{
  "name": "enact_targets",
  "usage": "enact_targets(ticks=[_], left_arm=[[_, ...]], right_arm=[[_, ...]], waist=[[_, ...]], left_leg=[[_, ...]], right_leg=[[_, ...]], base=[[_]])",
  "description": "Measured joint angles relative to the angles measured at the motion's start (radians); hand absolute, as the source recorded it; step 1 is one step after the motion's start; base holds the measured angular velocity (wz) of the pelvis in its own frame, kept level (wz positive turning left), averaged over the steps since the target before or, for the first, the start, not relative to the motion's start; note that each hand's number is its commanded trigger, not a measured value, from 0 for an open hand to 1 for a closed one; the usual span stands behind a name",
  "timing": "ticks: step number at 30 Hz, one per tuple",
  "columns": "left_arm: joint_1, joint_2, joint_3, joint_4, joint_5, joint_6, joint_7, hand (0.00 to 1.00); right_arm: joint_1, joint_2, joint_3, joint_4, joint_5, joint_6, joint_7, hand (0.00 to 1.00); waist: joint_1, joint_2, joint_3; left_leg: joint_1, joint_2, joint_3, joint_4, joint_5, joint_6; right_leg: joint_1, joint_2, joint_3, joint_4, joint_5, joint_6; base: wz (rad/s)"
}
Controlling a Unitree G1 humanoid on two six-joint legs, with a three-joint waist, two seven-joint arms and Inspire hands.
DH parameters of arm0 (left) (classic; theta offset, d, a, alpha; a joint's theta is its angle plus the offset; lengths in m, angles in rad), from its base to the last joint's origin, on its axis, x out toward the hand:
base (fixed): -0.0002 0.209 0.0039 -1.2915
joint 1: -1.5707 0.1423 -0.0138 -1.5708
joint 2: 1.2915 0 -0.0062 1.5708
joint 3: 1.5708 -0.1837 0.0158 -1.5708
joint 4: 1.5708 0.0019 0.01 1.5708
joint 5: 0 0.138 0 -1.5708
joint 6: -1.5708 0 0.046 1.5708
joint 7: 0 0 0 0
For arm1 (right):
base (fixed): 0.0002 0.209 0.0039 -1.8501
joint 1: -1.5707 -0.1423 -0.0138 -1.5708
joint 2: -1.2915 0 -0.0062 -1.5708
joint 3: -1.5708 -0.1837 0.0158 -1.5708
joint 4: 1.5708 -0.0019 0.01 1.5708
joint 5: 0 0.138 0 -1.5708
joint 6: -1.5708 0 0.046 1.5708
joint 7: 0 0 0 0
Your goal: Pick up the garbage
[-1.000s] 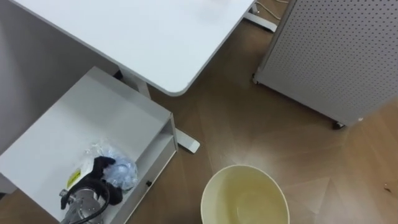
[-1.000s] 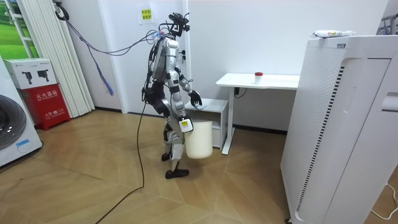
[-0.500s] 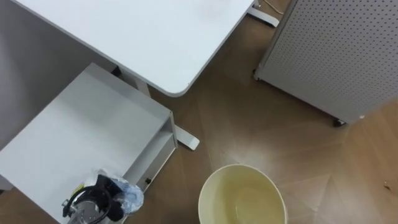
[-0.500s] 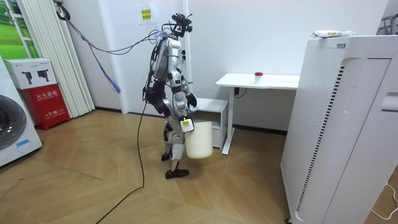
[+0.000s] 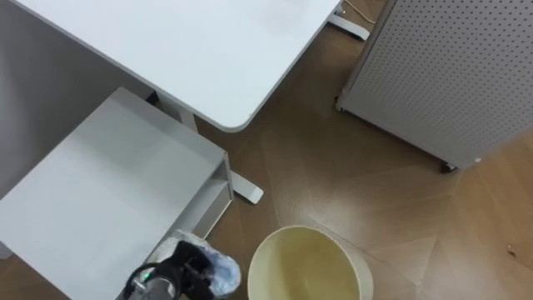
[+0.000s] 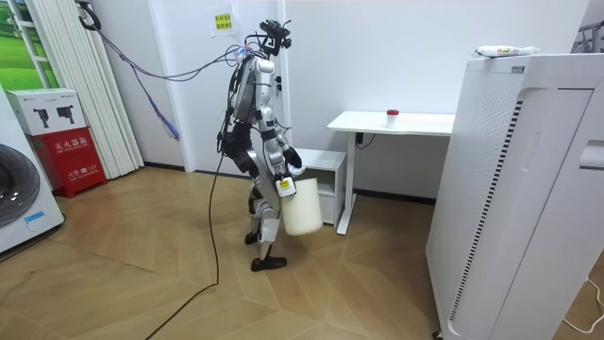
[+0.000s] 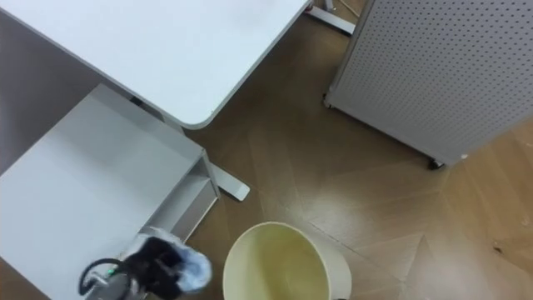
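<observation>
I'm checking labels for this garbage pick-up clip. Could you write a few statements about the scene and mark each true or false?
1. The left robot hand is shut on a crumpled plastic wad. True.
2. The wad lies inside the cream bin. False: it is in the hand, to the left of the bin's rim.
3. The part of the bin's inside that shows looks empty. True.
4. The perforated panel stands to the left of the white desk. False: it stands to the desk's right.
</observation>
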Motion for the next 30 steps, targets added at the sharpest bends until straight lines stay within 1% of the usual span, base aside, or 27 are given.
enact_targets(ticks=[1,2,4,5,6,7,8,9,10,11,12,15,19,25,30], left_arm=[[0.018,-0.016,-0.009,-0.025,0.0,-0.007,-0.009,1.0],[0.033,-0.039,-0.023,-0.044,0.0,-0.013,-0.018,1.0],[0.057,-0.059,-0.044,-0.069,-0.001,-0.018,-0.041,1.0],[0.065,-0.071,-0.059,-0.078,-0.001,-0.022,-0.057,0.96],[0.068,-0.075,-0.066,-0.083,-0.001,-0.023,-0.064,0.95],[0.074,-0.079,-0.077,-0.094,0.0,-0.025,-0.079,0.89],[0.075,-0.085,-0.085,-0.098,0.0,-0.026,-0.091,0.89],[0.074,-0.087,-0.09,-0.1,0.0,-0.027,-0.094,0.65],[0.074,-0.091,-0.096,-0.103,0.0,-0.032,-0.099,0.24],[0.075,-0.096,-0.098,-0.104,0.0,-0.042,-0.103,0.0],[0.076,-0.096,-0.105,-0.106,0.0,-0.046,-0.108,0.0],[0.081,-0.099,-0.124,-0.108,0.001,-0.051,-0.121,0.0],[0.099,-0.097,-0.155,-0.109,0.001,-0.051,-0.121,0.0],[0.107,-0.096,-0.162,-0.109,0.001,-0.053,-0.121,0.0],[0.116,-0.097,-0.163,-0.11,0.004,-0.072,-0.118,0.0]], right_arm=[[0.001,0.004,0.001,0.0,-0.001,-0.001,0.006,1.0],[0.001,0.005,0.002,0.003,-0.002,-0.002,0.013,1.0],[0.001,0.006,0.006,0.007,-0.002,-0.002,0.024,1.0],[0.001,0.006,0.008,0.008,-0.003,-0.004,0.031,1.0],[0.002,0.006,0.008,0.009,-0.005,-0.004,0.035,1.0],[0.002,0.008,0.009,0.008,-0.019,-0.005,0.04,1.0],[0.001,0.012,0.009,0.007,-0.035,-0.011,0.044,1.0],[0.002,0.015,0.009,0.007,-0.038,-0.014,0.046,1.0],[0.002,0.019,0.01,0.007,-0.042,-0.016,0.049,1.0],[0.003,0.022,0.016,0.007,-0.042,-0.018,0.051,1.0],[0.005,0.023,0.019,0.007,-0.042,-0.02,0.053,1.0],[0.007,0.026,0.021,0.007,-0.045,-0.021,0.064,1.0],[0.021,0.025,0.027,0.009,-0.045,-0.023,0.071,1.0],[0.028,0.025,0.028,0.011,-0.047,-0.025,0.073,1.0],[0.037,0.024,0.026,0.011,-0.075,-0.038,0.082,1.0]], waist=[[0.008,0.0,-0.0002],[0.018,-0.001,-0.0005],[0.029,-0.003,-0.0017],[0.036,-0.003,-0.002],[0.038,-0.003,-0.0021],[0.04,-0.003,-0.0022],[0.04,-0.004,-0.0028],[0.04,-0.005,-0.0031],[0.04,-0.005,-0.0035],[0.04,-0.006,-0.0039],[0.04,-0.007,-0.0045],[0.04,-0.011,-0.0097],[0.04,-0.013,-0.0278],[0.041,-0.013,-0.0279],[0.043,-0.012,-0.0279]], left_leg=[[0.002,-0.001,-0.001,-0.009,0.0,0.0],[0.006,-0.004,0.0,-0.016,0.001,0.0],[0.007,-0.003,0.001,-0.015,0.001,0.0],[0.007,-0.003,0.002,-0.014,0.0,0.0],[0.007,-0.002,0.002,-0.014,0.0,0.0],[0.007,-0.001,0.003,-0.013,0.0,0.0],[0.007,-0.001,0.003,-0.012,0.0,0.0],[0.007,-0.001,0.004,-0.012,0.0,0.0],[0.007,-0.001,0.005,-0.012,0.0,0.0],[0.007,-0.001,0.005,-0.012,0.0,0.0],[0.007,-0.001,0.005,-0.011,0.0,0.0],[0.007,0.0,0.006,-0.009,0.0,0.0],[0.009,0.001,0.006,-0.009,0.0,0.0],[0.024,0.008,0.004,-0.008,0.001,0.0],[0.04,0.01,0.004,-0.014,0.003,-0.003]], right_leg=[[0.0,-0.001,0.0,-0.004,0.003,0.0],[0.0,-0.002,0.0,-0.008,0.005,0.0],[0.001,-0.002,0.001,-0.007,0.005,0.0],[0.001,-0.002,0.0,-0.007,0.005,0.0],[0.001,-0.002,0.0,-0.007,0.005,0.0],[0.001,-0.001,0.0,-0.006,0.005,0.0],[0.0,-0.001,0.0,-0.006,0.005,0.0],[0.0,-0.001,0.0,-0.006,0.005,0.0],[0.0,-0.001,0.0,-0.006,0.005,0.0],[0.0,-0.002,0.0,-0.006,0.005,0.0],[0.001,-0.002,-0.001,-0.006,0.005,0.0],[0.002,-0.002,-0.002,-0.006,0.006,-0.001],[0.007,-0.002,-0.008,-0.009,0.008,-0.001],[0.024,0.0,-0.019,-0.014,0.014,-0.006],[0.038,0.001,-0.025,-0.02,0.017,-0.009]], base=[[-0.04],[-0.03],[0.0],[0.0],[0.0],[0.0],[0.0],[0.0],[0.0],[0.0],[0.0],[0.0],[0.0],[-0.01],[-0.01]])
